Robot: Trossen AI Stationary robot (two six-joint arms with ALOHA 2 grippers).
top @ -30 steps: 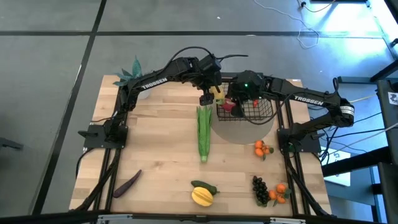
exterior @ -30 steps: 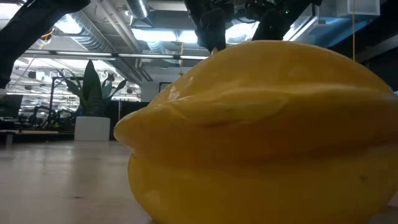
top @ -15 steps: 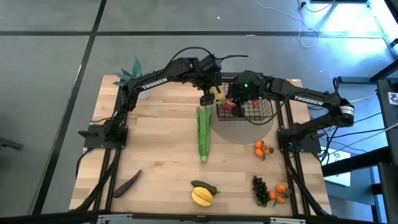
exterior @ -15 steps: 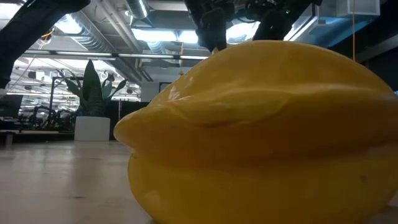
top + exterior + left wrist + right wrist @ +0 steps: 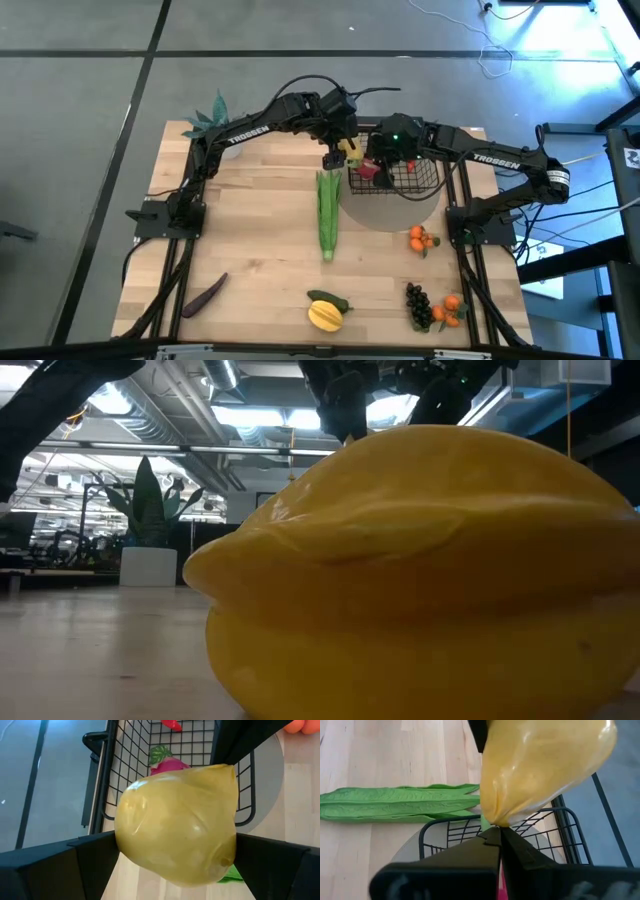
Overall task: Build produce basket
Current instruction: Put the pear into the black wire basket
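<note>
Wooden bench carried corn just below left end effector, which gripped a yellow mango at basket edge. Right end effector pinched shut on mango tip, radish in basket beneath.

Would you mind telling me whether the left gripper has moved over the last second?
No. The left gripper, shut on the yellow fruit, stays beside the basket, above the corn's far end.

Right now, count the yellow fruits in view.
2. One yellow fruit is in the left hand beside the basket; a second yellow fruit lies beside the green pepper. Others may be hidden.
</note>
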